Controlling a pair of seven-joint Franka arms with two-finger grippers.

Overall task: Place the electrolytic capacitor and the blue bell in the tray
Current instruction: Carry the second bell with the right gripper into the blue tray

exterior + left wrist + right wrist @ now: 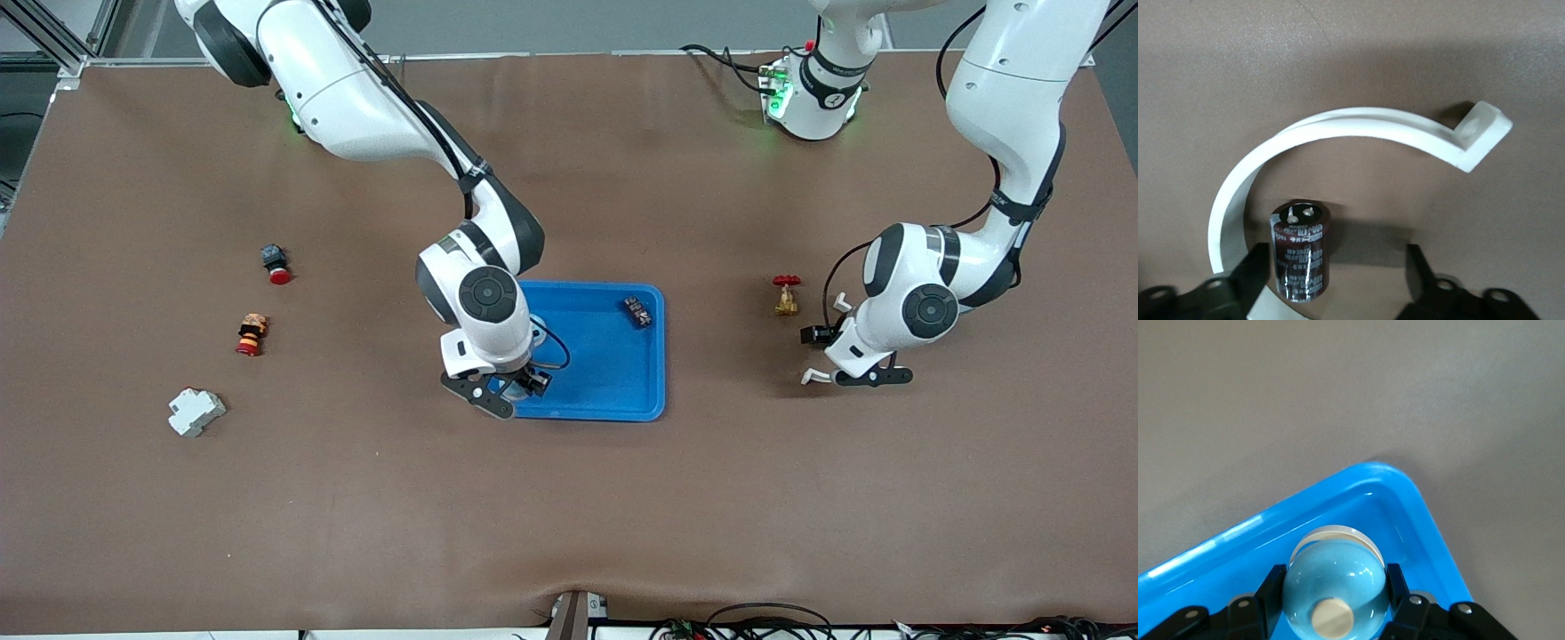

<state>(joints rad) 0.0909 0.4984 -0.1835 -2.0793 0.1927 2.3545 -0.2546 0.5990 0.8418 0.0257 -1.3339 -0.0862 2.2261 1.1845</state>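
Note:
A dark brown electrolytic capacitor (pixel 1301 250) lies on its side on the brown table inside a white curved plastic piece (pixel 1338 123). My left gripper (pixel 1338 267) is low over it and open. One finger (pixel 1255 270) is right beside the can; the other finger (pixel 1418 270) stands well apart from it. In the front view the left hand (pixel 853 373) hides the capacitor. My right gripper (pixel 1335 587) is shut on the blue bell (pixel 1335 580), a glossy light-blue dome. The bell (pixel 516 384) hangs in the bright-blue tray (pixel 613 391) at its corner (pixel 1405 493) nearest the front camera, toward the right arm's end.
A small dark terminal block (pixel 637 310) lies in the tray. A brass valve with a red handle (pixel 786 295) stands between the tray and the left hand. Toward the right arm's end lie a red push button (pixel 276 264), an orange-red switch (pixel 252 335) and a white breaker (pixel 196 412).

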